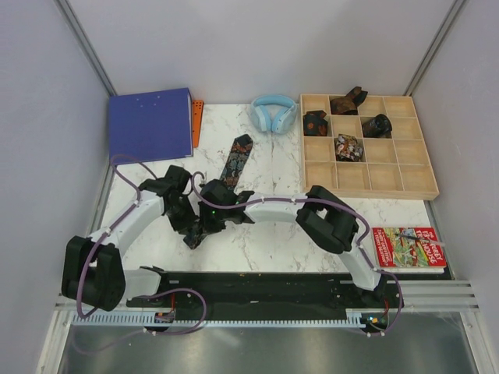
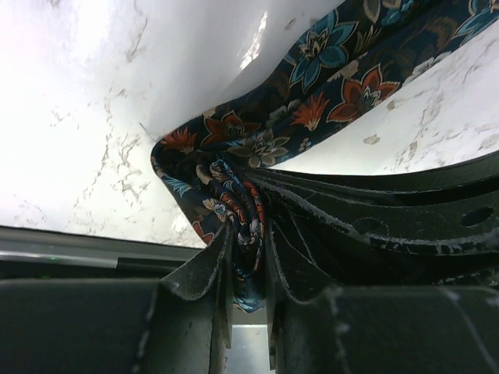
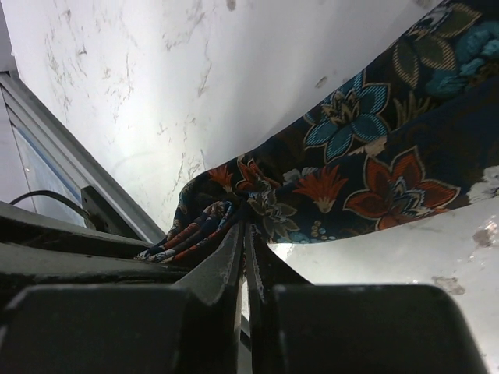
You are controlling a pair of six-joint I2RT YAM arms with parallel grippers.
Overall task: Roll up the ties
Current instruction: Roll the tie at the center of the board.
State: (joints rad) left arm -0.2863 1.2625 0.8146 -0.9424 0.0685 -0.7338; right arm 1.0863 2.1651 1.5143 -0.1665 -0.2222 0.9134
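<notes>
A dark floral tie (image 1: 236, 158) lies as a strip on the marble table, its wide end toward the back. Its near end is bunched between both grippers. My left gripper (image 1: 192, 231) is shut on the tie's folded end (image 2: 248, 234). My right gripper (image 1: 212, 204) is shut on the same tie (image 3: 257, 206) right beside the left one. The strip runs up and right in both wrist views (image 2: 351, 78) (image 3: 390, 156). Several rolled ties (image 1: 348, 146) sit in compartments of the wooden tray (image 1: 366, 178).
Light-blue headphones (image 1: 273, 113) lie at the back centre. A blue binder (image 1: 150, 123) with an orange item (image 1: 196, 121) stands at the back left. A red book (image 1: 409, 248) lies at the front right.
</notes>
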